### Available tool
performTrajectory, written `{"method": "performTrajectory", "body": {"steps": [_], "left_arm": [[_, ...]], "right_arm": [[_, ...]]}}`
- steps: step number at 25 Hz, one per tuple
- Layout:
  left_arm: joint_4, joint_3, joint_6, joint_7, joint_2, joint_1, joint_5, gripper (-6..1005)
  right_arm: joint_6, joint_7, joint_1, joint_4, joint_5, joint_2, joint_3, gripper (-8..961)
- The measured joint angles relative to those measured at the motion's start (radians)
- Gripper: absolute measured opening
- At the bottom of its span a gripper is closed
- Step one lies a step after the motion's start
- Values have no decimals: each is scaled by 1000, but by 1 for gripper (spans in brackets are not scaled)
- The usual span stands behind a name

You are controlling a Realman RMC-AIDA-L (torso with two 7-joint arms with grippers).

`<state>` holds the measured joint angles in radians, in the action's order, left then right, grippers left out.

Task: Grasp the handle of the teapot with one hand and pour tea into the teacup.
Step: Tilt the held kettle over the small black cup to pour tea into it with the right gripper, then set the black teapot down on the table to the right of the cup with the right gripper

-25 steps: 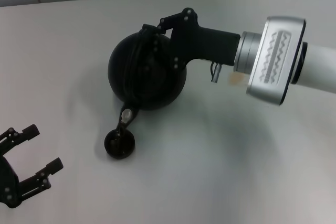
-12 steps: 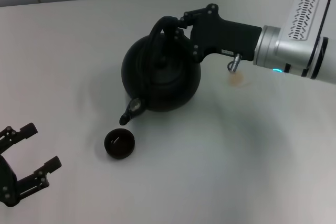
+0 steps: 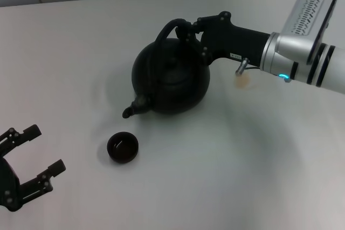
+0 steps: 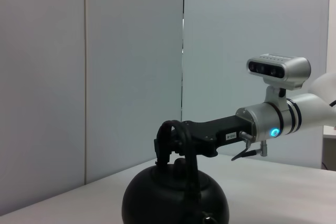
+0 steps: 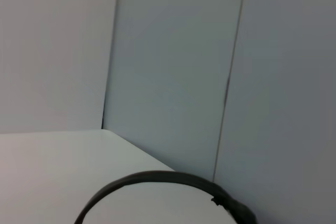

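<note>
Black: one teapot (image 3: 171, 82) | one teacup (image 3: 123, 147) | two hands: right hand (image 3: 186, 28), left hand (image 3: 29, 160)

A matte black teapot (image 3: 171, 83) is held in the right gripper and a small black teacup (image 3: 123, 147) sits on a plain white table (image 3: 215, 176). The right gripper (image 3: 186, 29) is black on a silver-grey arm (image 3: 310, 41) with a small cyan light; the left gripper (image 3: 27, 172) is black.

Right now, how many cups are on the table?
1: the tiny round black handleless teacup stands on the white table, just off the spout of the large matte-black teapot. None appears hidden.
</note>
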<state>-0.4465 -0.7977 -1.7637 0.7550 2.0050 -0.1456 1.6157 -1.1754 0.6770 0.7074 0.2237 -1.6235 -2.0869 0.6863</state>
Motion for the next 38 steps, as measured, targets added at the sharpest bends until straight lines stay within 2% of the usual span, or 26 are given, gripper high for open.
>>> {"method": "performTrajectory", "body": {"steps": [30, 38], "left_arm": [[3, 0, 0, -6, 6, 3, 4, 813], [3, 0, 0, -8, 9, 8, 4, 813]], "right_arm": [[49, 13, -9, -43, 3, -2, -3, 79], [37, 14, -23, -38, 9, -1, -7, 279]]}}
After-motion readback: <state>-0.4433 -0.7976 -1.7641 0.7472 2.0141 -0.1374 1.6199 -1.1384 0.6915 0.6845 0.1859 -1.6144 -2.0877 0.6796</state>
